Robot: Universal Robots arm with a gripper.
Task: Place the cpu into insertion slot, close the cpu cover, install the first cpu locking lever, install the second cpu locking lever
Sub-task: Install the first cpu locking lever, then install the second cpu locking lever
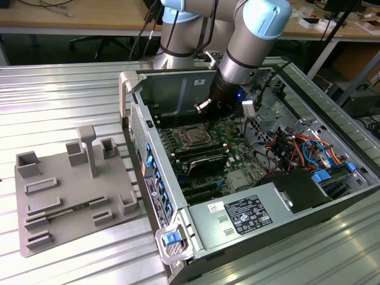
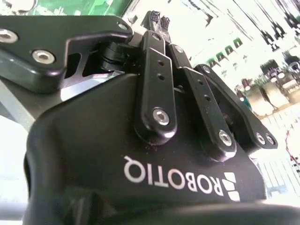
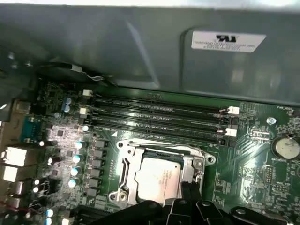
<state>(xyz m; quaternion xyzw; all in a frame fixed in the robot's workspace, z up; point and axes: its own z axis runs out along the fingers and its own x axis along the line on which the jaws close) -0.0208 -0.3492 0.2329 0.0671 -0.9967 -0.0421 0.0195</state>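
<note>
The cpu (image 3: 157,177) lies flat in the insertion slot (image 3: 123,165) on the green motherboard, its silver-grey top facing up. The cpu cover (image 3: 197,164), a silvery frame, lies down around the chip. In the exterior view the cpu (image 1: 193,138) sits mid-board inside the open computer case, and the arm's wrist (image 1: 230,83) hangs just behind it. My gripper (image 2: 158,18) is shut with nothing between its black fingertips. In the first wrist view the gripper (image 3: 190,192) hovers right at the socket's near edge. I cannot make out the locking levers' positions.
Long black memory slots (image 3: 159,117) run beside the socket, with the case's grey wall (image 3: 140,47) beyond them. A coin battery (image 3: 286,147) sits on the board. A power supply (image 1: 243,217) and coloured cables (image 1: 300,148) fill the case's other end. A grey fixture plate (image 1: 65,190) lies at the exterior view's left.
</note>
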